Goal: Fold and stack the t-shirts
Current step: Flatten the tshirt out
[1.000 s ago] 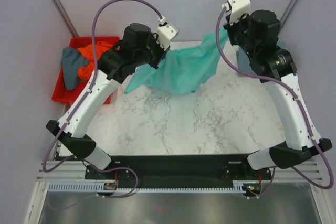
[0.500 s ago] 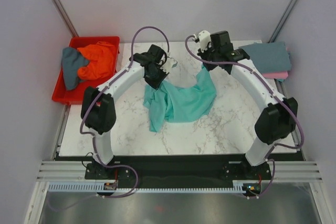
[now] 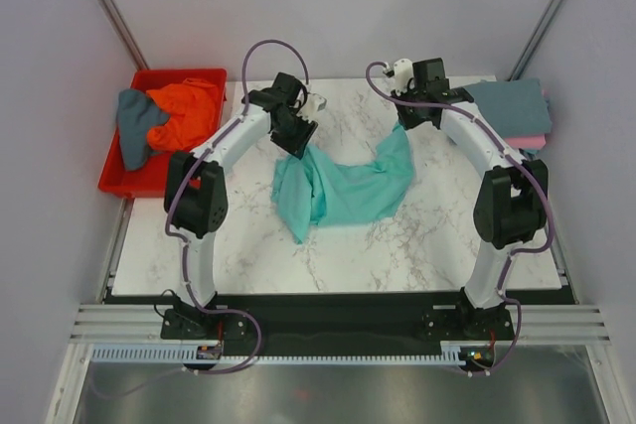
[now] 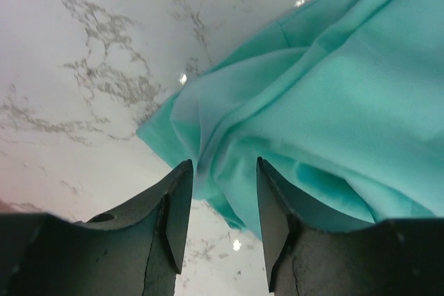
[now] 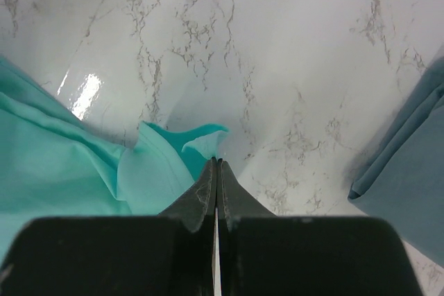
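Note:
A teal t-shirt point(image 3: 348, 186) lies crumpled on the marble table, its top edge strung between my two grippers. My left gripper point(image 3: 298, 139) is low over the shirt's left upper corner. In the left wrist view the gripper point(image 4: 222, 164) is open, with folds of the teal shirt point(image 4: 333, 88) lying between and beyond the fingertips. My right gripper point(image 3: 402, 126) is at the shirt's right upper corner. In the right wrist view the gripper point(image 5: 216, 162) is shut, with a curled teal corner point(image 5: 187, 143) at its tips.
A red bin point(image 3: 114, 181) at the back left holds an orange garment point(image 3: 189, 111) and a grey-blue one point(image 3: 134, 126). A folded grey-blue shirt point(image 3: 512, 106) lies on a pink one point(image 3: 527, 143) at the back right, close to my right gripper point(image 5: 409, 192).
Both arms have come down from a raised pose and laid the teal shirt on the table. The grippers have moved down, lowering its top edge.

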Tool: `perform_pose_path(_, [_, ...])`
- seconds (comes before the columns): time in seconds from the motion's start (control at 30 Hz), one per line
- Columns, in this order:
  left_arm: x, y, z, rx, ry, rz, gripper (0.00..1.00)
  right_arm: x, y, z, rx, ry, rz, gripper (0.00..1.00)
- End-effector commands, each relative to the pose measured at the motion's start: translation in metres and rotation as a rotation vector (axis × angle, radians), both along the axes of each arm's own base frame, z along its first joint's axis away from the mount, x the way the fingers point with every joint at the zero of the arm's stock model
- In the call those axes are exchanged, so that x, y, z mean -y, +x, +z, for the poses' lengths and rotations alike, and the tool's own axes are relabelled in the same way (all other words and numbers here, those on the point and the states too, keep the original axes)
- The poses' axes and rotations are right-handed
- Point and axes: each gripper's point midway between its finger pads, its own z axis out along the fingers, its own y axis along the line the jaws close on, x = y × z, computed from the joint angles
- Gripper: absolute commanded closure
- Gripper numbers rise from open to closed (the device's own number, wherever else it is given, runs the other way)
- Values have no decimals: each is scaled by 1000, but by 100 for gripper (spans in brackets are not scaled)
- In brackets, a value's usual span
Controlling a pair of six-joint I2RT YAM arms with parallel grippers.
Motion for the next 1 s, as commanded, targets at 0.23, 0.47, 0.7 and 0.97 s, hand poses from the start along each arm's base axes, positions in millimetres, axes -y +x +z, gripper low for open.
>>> perform_pose_path(0.23, [-45, 5, 13, -109, -335, 172, 52, -14, 16, 24, 61, 69, -10, 100])
perform_pose_path(0.47, [-48, 5, 11, -175, -486, 152, 53, -11, 17, 28, 58, 59, -27, 100])
perform_pose_path(0.7, [-49, -17, 1, -214, -511, 75, 56, -3, 19, 29, 69, 19, -43, 100])
perform_pose_path(0.97, [-54, -26, -13, -237, -507, 45, 56, -2, 20, 27, 68, 2, -43, 100])
